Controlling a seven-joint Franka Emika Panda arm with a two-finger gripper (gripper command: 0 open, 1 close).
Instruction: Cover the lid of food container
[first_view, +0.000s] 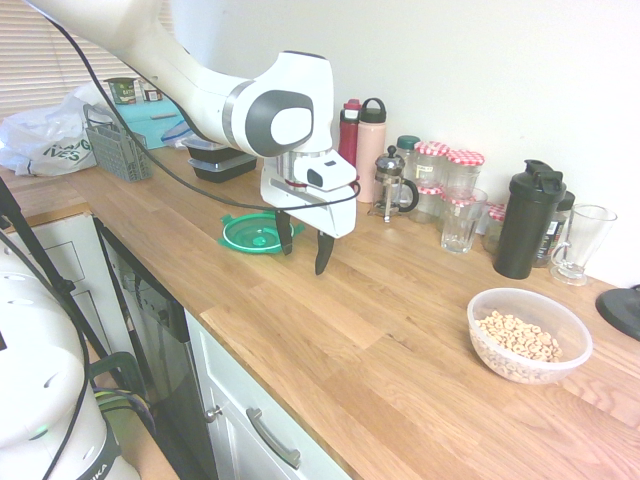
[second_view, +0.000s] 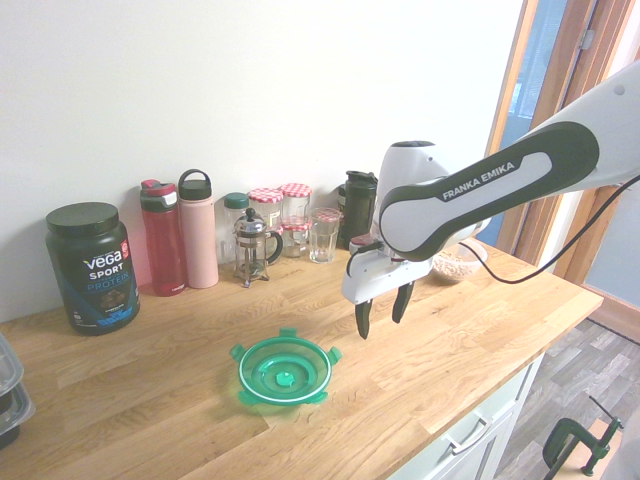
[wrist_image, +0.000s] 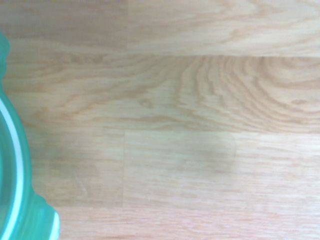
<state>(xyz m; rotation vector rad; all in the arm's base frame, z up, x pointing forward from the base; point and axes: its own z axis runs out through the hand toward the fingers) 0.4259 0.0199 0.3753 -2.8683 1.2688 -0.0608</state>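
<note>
Bare wooden countertop (first_view: 330, 330) between the round green translucent plastic lid (first_view: 258, 233) and the round clear plastic food container of cereal rings (first_view: 529, 335), open along the front edge. Crowded along the wall: red and pink bottles (second_view: 185, 235), glass French press (first_view: 393, 185), red-checked jars (first_view: 448, 170), drinking glass (first_view: 462, 220), black shaker bottle (first_view: 527, 220).

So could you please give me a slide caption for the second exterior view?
Open gripper hovers above the counter beside the green lid, nothing held.
</note>
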